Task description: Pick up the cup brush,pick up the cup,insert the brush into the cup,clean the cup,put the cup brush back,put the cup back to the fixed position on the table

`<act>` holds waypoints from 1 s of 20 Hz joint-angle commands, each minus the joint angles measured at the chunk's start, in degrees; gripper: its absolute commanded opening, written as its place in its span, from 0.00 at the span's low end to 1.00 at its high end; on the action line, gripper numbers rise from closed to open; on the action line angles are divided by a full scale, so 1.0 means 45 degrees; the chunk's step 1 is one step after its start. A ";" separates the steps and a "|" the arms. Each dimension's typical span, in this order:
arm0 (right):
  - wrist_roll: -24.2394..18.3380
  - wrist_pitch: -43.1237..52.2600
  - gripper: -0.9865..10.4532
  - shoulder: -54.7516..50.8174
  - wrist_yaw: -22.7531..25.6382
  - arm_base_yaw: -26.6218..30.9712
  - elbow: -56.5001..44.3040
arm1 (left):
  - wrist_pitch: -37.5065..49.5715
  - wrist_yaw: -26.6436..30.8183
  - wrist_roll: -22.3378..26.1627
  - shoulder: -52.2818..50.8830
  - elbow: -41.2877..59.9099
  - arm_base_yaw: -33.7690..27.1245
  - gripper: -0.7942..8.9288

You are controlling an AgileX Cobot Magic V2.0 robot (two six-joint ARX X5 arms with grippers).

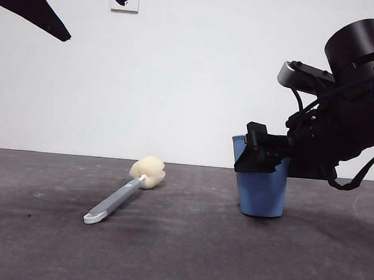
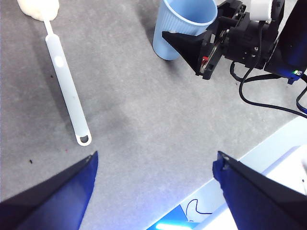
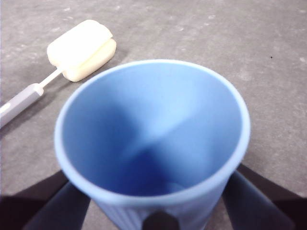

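Standing on the table (image 1: 164, 256), the cup (image 1: 261, 192) is upright with my right gripper (image 1: 264, 156) around its top part, one jaw on each side of it. I cannot tell if the jaws press on the cup yet or just sit beside it. In my right wrist view I look down into the cup (image 3: 153, 139), and it is blue inside. In the front view the brush (image 1: 120, 196) lies flat at about 9 o'clock from the cup, well apart from it. Its yellow sponge head (image 1: 148, 171) is at the far end and its grey handle points toward the front. My left gripper (image 2: 153, 191) hangs above the table with its jaws wide apart, holding nothing.
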State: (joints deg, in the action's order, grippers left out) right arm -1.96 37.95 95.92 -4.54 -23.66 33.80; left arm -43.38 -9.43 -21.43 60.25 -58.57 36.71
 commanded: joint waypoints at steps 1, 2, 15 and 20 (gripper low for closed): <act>0.0000 -0.0797 0.33 0.0131 0.0019 -0.0005 -0.0102 | 0.0000 0.0053 0.0257 -0.0005 0.0102 0.0029 0.50; 0.0131 -0.1200 0.39 0.0102 0.0019 -0.0005 -0.0102 | -0.0005 0.0053 0.0369 -0.0005 0.0102 0.0029 0.50; 0.0238 -0.3254 0.53 -0.3104 0.0083 -0.0010 -0.0097 | -0.0301 0.0053 0.0495 -0.0005 0.0102 0.0029 0.50; 0.1938 -0.8417 0.53 -0.6936 -0.0330 -0.0039 -0.0063 | -0.1088 0.0034 0.1161 -0.0005 0.0102 0.0024 0.50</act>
State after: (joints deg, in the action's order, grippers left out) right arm 3.77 1.56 65.69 -5.74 -23.66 33.63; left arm -48.27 -9.41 -18.02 60.25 -58.57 36.71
